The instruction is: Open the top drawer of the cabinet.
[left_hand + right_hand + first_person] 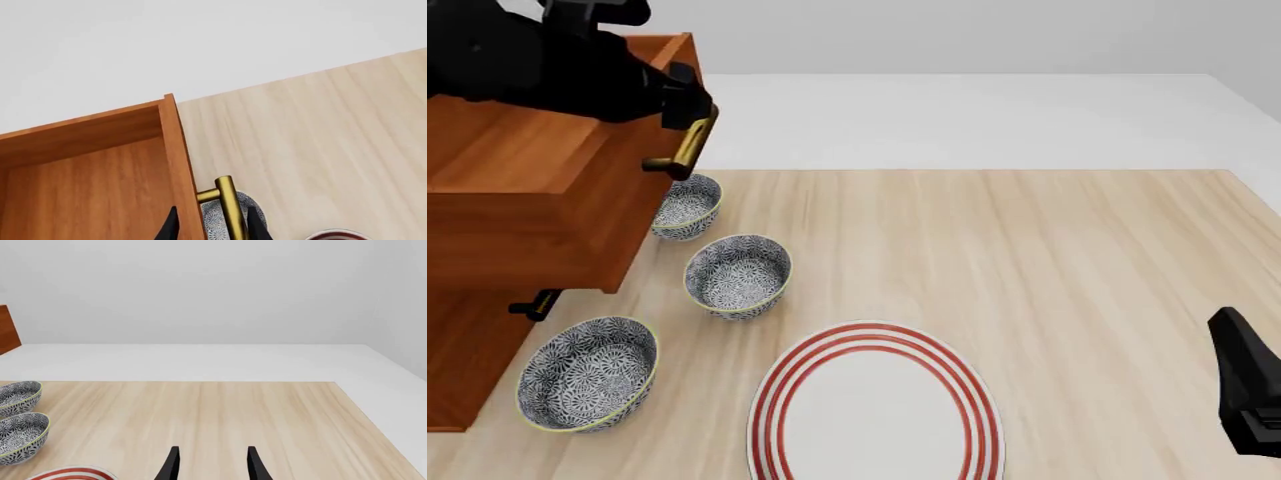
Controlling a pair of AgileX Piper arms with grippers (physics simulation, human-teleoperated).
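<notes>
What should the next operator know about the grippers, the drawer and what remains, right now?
Left gripper: at the top drawer's brass handle, one finger either side of the bar; whether it is clamped cannot be told.
Right gripper: open, holding nothing, low over bare table, away from the cabinet.
Done: the top drawer is pulled well out, overhanging the patterned bowls.
Left: probably just release the handle and back the left arm away without hitting the bowls.

Bright, even, diffuse simulator light; sharp focus throughout, soft faint shadows, no glare or blur.
</notes>
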